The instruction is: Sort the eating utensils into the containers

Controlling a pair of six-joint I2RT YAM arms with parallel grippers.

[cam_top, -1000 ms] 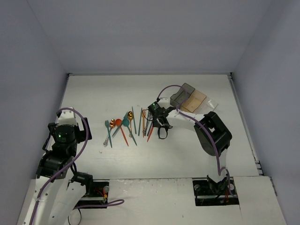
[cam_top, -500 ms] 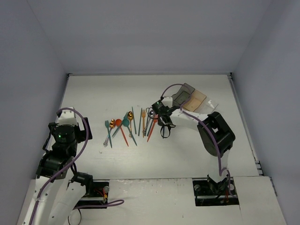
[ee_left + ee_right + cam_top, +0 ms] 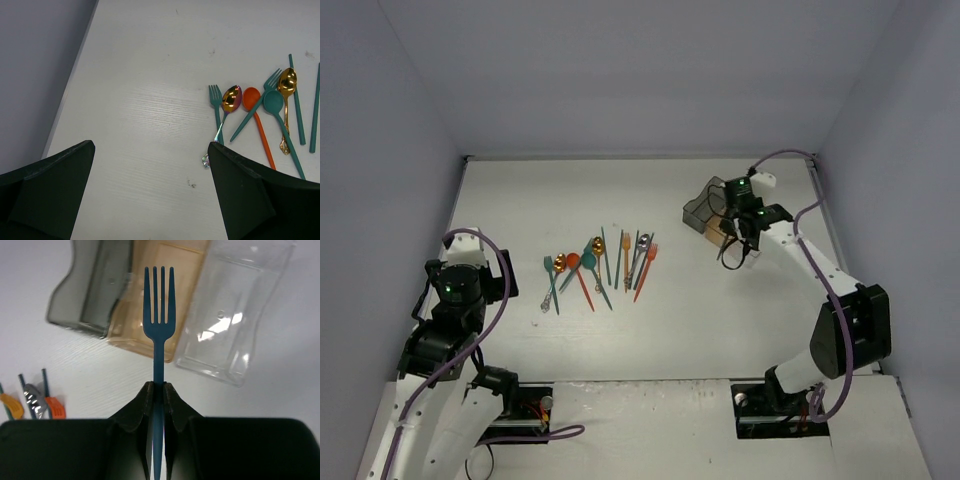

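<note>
The eating utensils lie in a loose row mid-table: teal, orange, red, gold and silver pieces. My right gripper is shut on the handle of a teal fork, held tines forward above the containers. In the right wrist view the smoky dark grey bin, the orange-tan bin and the clear bin stand in a row; the tines lie over the orange-tan one. From above, my right gripper covers most of the bins beside the dark grey one. My left gripper is open and empty, left of the utensils.
In the left wrist view a teal fork, a gold spoon, an orange spoon and a teal spoon lie nearest my left gripper. The wall's edge runs along the table's left side.
My right arm has lifted off the utensil row and swung right and back to the bins, carrying the teal fork. The left arm has not moved.
</note>
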